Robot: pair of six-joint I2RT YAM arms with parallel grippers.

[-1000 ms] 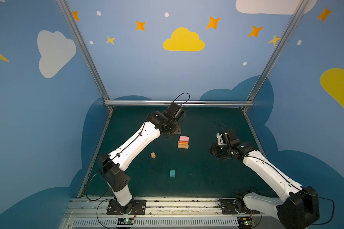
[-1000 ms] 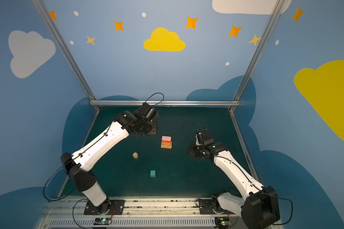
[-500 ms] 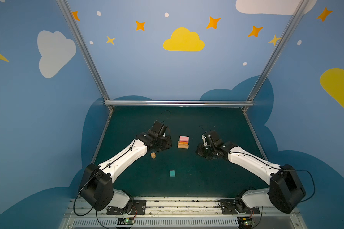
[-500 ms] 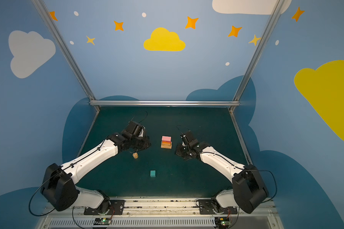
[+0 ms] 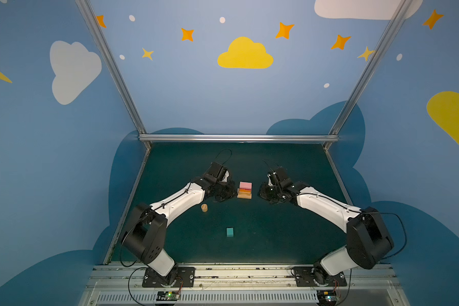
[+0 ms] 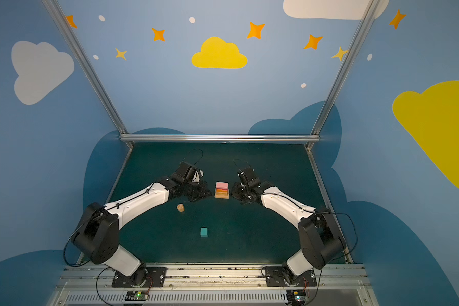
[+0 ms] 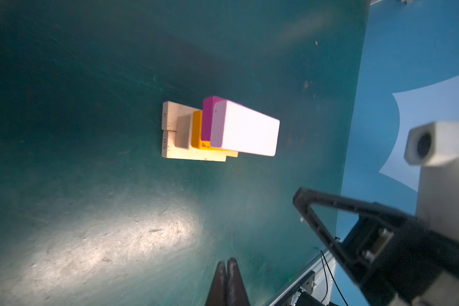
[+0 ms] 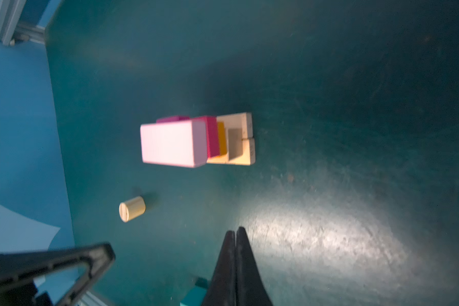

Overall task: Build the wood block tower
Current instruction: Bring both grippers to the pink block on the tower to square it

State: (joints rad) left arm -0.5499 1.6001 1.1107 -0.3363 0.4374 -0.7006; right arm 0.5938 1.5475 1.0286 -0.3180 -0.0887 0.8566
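- Blue walls (image 5: 196, 106) close three sides, painted with a yellow cloud (image 5: 245, 54), white clouds (image 5: 73, 70) and orange stars (image 5: 187, 34).
- Silver frame bars (image 5: 236, 137) run along the wall corners.
- The dark green surface (image 5: 276, 238) is scuffed; a bright light patch (image 7: 117, 238) falls on it.
- A metal rail (image 5: 223, 275) edges its front.

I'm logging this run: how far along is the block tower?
Done: the tower has a tan base, orange and magenta layers, the pink oblong on top. In hand: nothing; the left hand and right hand are shut and empty. Left: the tan cylinder and teal cube lie loose.
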